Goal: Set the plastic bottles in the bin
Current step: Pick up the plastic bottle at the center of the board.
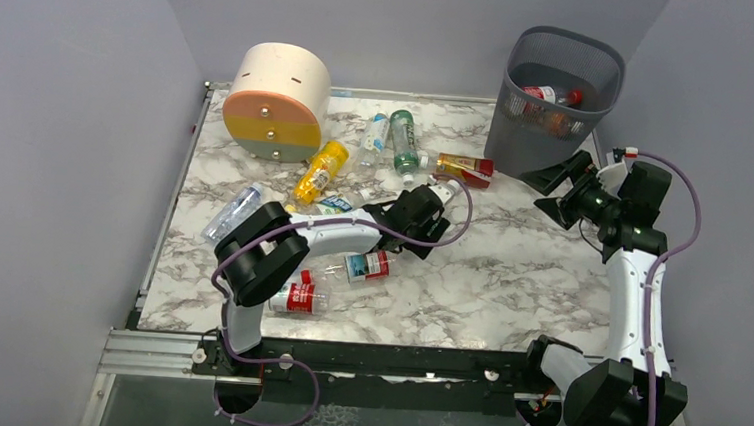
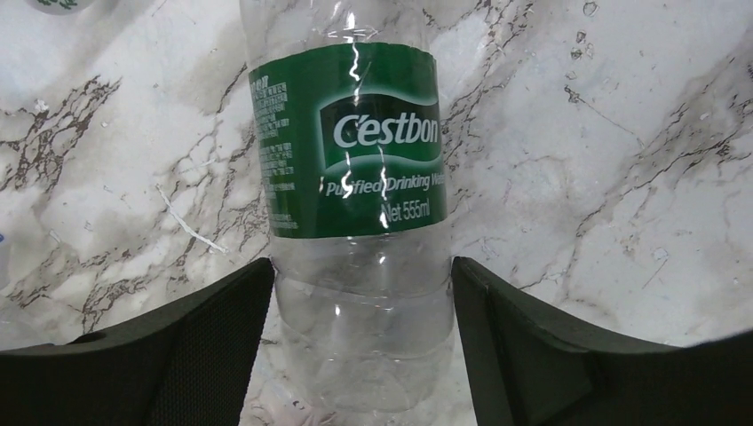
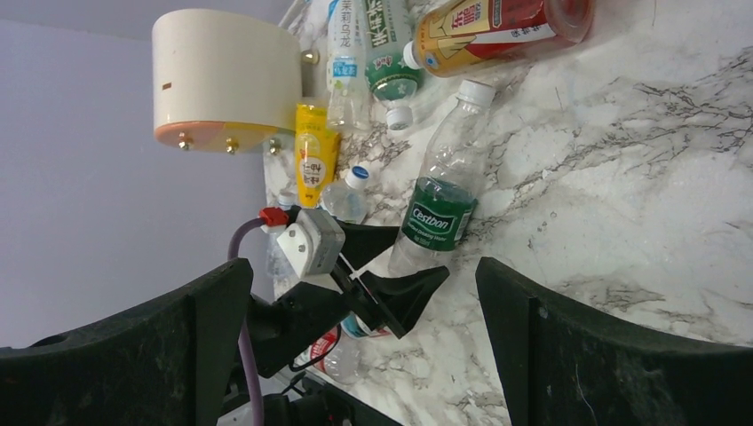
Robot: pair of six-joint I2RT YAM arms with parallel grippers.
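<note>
A clear bottle with a green label [image 2: 355, 177] lies on the marble table. My left gripper [image 2: 362, 337] has both fingers pressed against its lower sides. From above, this gripper [image 1: 423, 211] sits mid-table with the bottle's white cap [image 1: 445, 189] pointing away. The right wrist view shows the same bottle [image 3: 439, 209] with its base between the left fingers. My right gripper [image 1: 553, 193] hangs open and empty just in front of the bin [image 1: 519, 133], a dark mesh wastebasket at the back right with a few bottles [image 1: 547, 97] inside. More bottles lie loose: yellow [image 1: 321, 169], green [image 1: 403, 140], orange tea [image 1: 464, 167], red-labelled [image 1: 367, 265].
A round beige, orange and yellow drawer unit [image 1: 276, 101] stands at the back left. Further bottles lie near the left arm: a clear one [image 1: 233, 211] and a red-labelled one [image 1: 297, 296]. Grey walls close in both sides and the back.
</note>
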